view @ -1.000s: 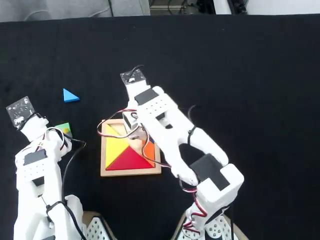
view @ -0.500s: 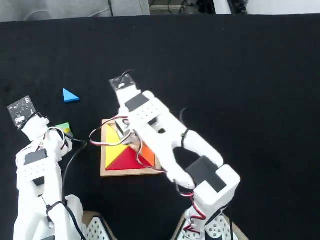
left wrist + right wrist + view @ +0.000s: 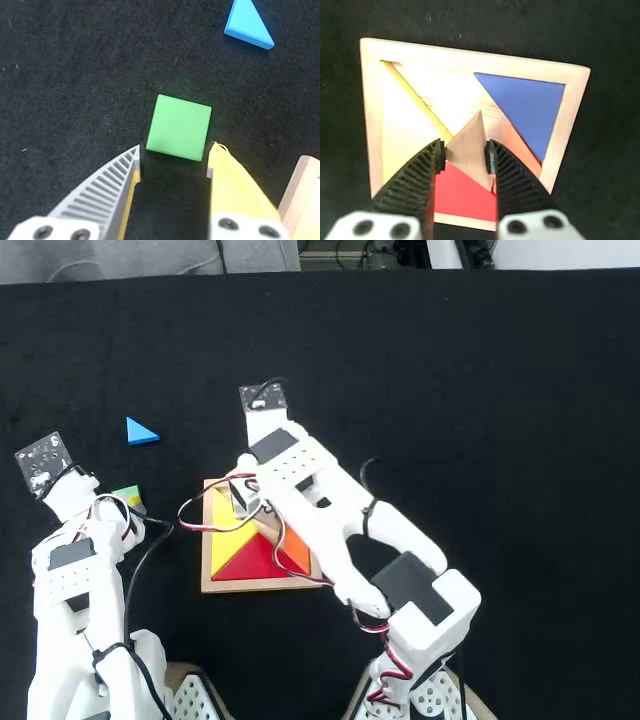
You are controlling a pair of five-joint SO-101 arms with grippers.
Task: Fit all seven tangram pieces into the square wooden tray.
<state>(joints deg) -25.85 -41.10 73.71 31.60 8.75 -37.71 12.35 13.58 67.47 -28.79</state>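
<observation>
Right gripper (image 3: 465,146) swung back, pinching tan triangle (image 3: 471,137).

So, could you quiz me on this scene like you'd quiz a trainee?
1. True or false: the green square already lies in the wooden tray.
2. Which piece does the right gripper hold? A) pale triangle B) green square C) light blue triangle
3. How many pieces lie on the table outside the tray?
Key: 1 false; 2 A; 3 two, the green square and the light blue triangle.
</observation>
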